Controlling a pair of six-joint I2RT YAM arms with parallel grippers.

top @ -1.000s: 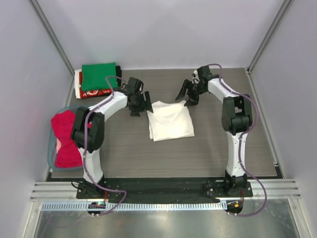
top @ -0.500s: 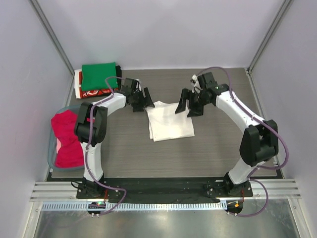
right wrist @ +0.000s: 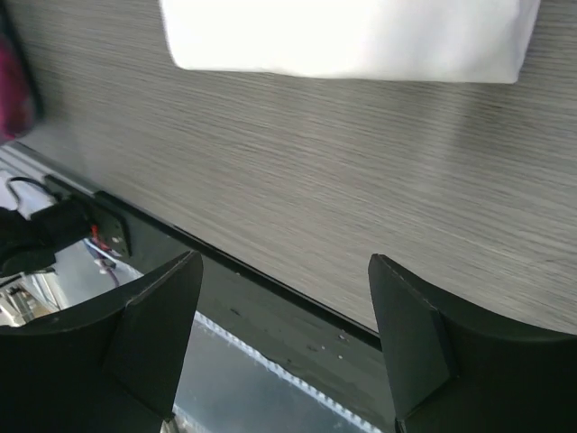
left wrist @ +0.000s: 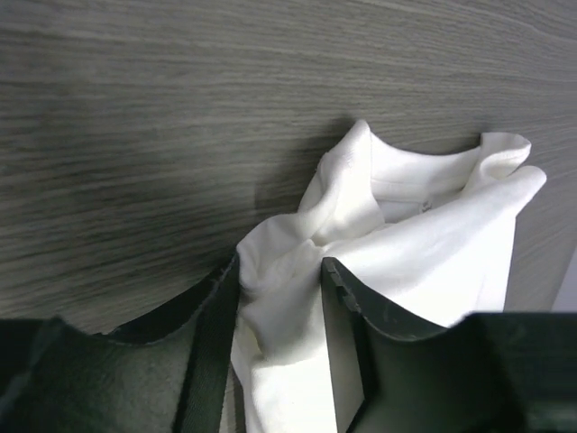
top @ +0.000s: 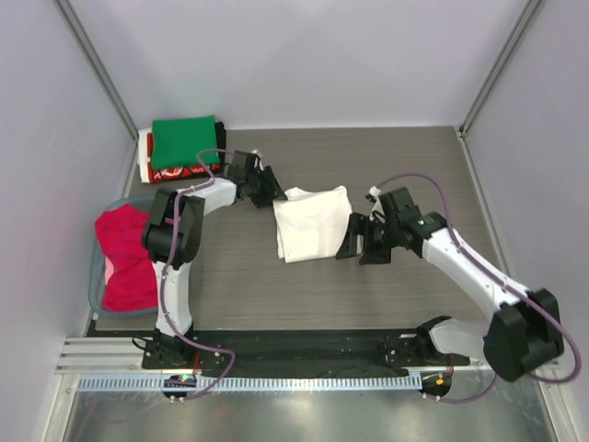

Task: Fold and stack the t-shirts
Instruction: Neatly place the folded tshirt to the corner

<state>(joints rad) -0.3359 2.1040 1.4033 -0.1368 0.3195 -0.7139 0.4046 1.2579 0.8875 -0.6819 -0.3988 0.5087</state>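
A folded white t-shirt [top: 313, 226] lies mid-table. My left gripper [top: 274, 193] is at its far left corner, and in the left wrist view the left gripper [left wrist: 279, 271] is part open around a bunched fold of that white t-shirt [left wrist: 433, 244]. My right gripper [top: 354, 241] hovers open just off the shirt's near right edge with nothing between its fingers. The right wrist view has the right gripper [right wrist: 284, 271] over bare table, the white t-shirt [right wrist: 352, 36] beyond it. A folded green t-shirt [top: 184, 141] tops a red-and-white one [top: 161, 172] at the far left.
A grey-blue tub [top: 95, 285] at the left table edge holds a crumpled red/pink t-shirt [top: 124, 258]. The black front rail [right wrist: 270, 307] and metal strip run along the near edge under the right gripper. Enclosure walls stand on three sides.
The right arm swung from the shirt's far right corner to its near right side, jaws staying open. The left gripper shifted to the far left corner and narrowed to part open around the cloth.
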